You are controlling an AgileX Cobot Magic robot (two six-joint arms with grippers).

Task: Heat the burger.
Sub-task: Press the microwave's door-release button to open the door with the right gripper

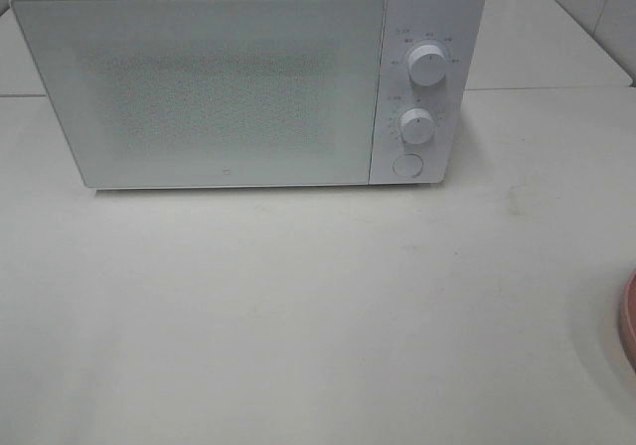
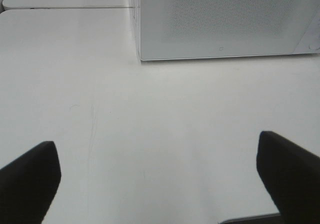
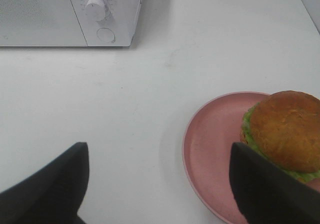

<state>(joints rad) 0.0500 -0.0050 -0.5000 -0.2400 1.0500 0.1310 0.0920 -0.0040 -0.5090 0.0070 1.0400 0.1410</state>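
The burger (image 3: pixel 284 130) with a golden-brown bun and a green lettuce edge sits on a round pink plate (image 3: pixel 212 149) in the right wrist view. In the exterior high view only a sliver of the plate (image 1: pixel 628 318) shows at the right edge; the burger is out of view there. The white microwave (image 1: pixel 238 77) stands at the back of the table with its door shut. My right gripper (image 3: pixel 160 184) is open, above the table just beside the plate. My left gripper (image 2: pixel 160 176) is open and empty over bare table in front of the microwave (image 2: pixel 225 21). Neither gripper shows in the exterior high view.
The microwave has two round knobs (image 1: pixel 426 66) and a round button (image 1: pixel 407 165) on its right panel. The white table (image 1: pixel 298 306) stretches in front of it. A seam between table sections (image 2: pixel 65 8) runs at the back left.
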